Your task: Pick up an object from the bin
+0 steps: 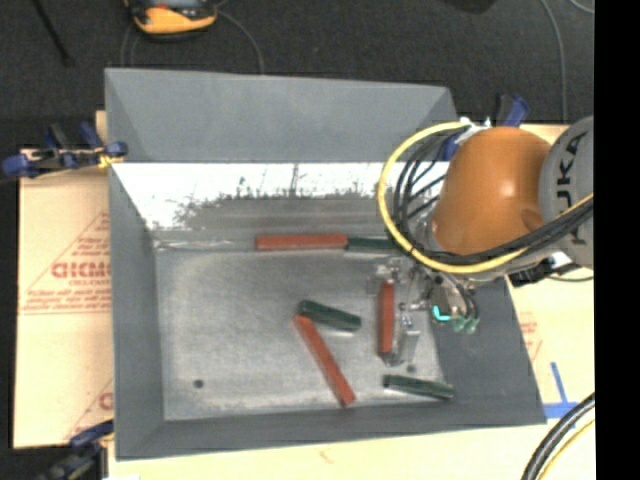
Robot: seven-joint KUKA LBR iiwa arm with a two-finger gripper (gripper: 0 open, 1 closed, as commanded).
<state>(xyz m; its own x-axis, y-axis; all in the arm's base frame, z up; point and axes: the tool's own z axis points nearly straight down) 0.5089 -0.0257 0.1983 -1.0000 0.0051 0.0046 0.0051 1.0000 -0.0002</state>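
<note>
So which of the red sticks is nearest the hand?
The red stick at the right, beside the hand. The back-wall red stick and the slanted red stick lie farther off.

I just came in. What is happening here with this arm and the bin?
A robot arm reaches into the grey bin from the right. Its gripper is low in the right part of the bin, close beside a short red stick. Whether it grips that stick, I cannot tell. A dark green stick and a longer red stick lie near it.
</note>
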